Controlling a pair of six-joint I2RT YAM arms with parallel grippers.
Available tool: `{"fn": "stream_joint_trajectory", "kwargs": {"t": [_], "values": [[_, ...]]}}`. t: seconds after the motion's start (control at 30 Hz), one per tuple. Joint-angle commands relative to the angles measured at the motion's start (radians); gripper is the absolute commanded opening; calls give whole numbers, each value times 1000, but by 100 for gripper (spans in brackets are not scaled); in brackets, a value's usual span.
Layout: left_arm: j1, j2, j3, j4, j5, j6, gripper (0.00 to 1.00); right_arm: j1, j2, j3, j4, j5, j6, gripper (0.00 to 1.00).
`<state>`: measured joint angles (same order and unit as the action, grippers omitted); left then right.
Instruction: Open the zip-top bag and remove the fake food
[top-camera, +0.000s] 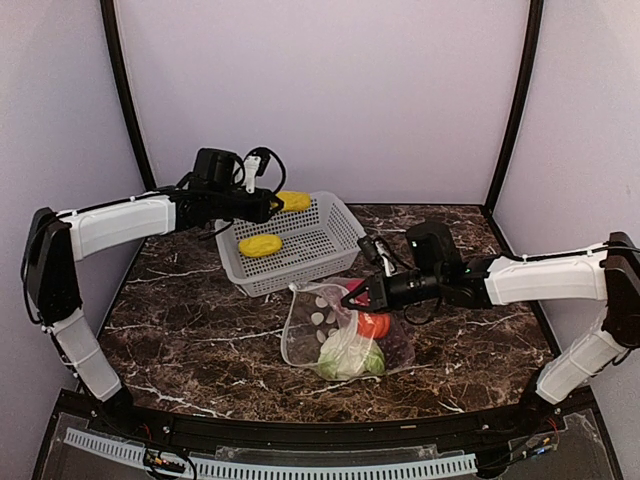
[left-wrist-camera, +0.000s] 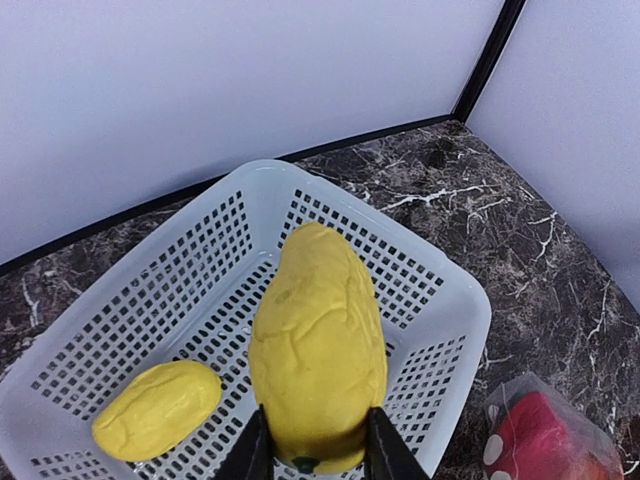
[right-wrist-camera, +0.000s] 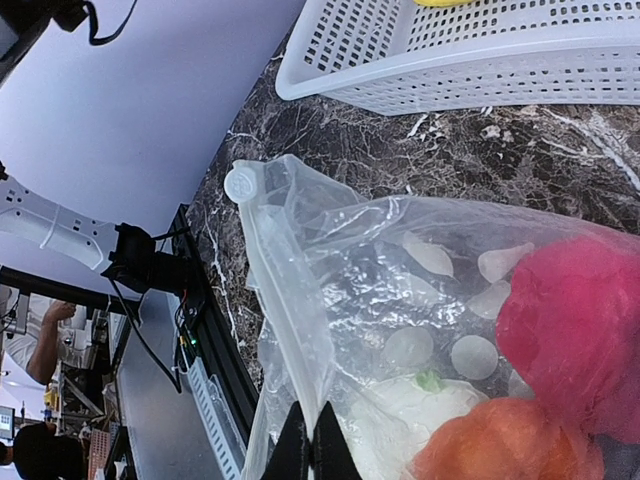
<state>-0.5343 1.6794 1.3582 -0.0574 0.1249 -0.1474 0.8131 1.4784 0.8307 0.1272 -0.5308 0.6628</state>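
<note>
The left hand clamps yellow fake food, seemingly light and rigid, above the basket; the right hand, closed tight, pinches the rim of the limp, likely slippery zip-top bag.

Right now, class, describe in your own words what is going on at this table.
The left gripper holds a yellow plastic toy food piece over the white perforated plastic basket, where a second yellow piece lies. The right gripper is shut on the edge of the clear dotted zip-top bag, which lies on the dark marble table in front of the basket. A red piece, an orange piece and a pale green-white piece are inside the bag.
</note>
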Motion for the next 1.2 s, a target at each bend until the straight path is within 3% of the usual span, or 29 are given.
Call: {"fn": "stream_joint_trajectory", "kwargs": {"t": [0.0, 0.37, 0.6, 0.97, 1.17], "values": [[15, 128, 76, 107, 150, -68, 5, -9, -25, -20, 31, -11, -17, 0], [27, 440, 298, 127, 186, -108, 12, -9, -42, -41, 45, -27, -12, 0], [57, 546, 362, 148, 149, -158, 15, -9, -48, -44, 46, -27, -9, 0], [66, 653, 482, 37, 124, -120, 40, -9, -46, -41, 43, -22, -11, 0], [66, 632, 536, -62, 121, -98, 69, -9, -44, -36, 39, -18, -17, 0]]}}
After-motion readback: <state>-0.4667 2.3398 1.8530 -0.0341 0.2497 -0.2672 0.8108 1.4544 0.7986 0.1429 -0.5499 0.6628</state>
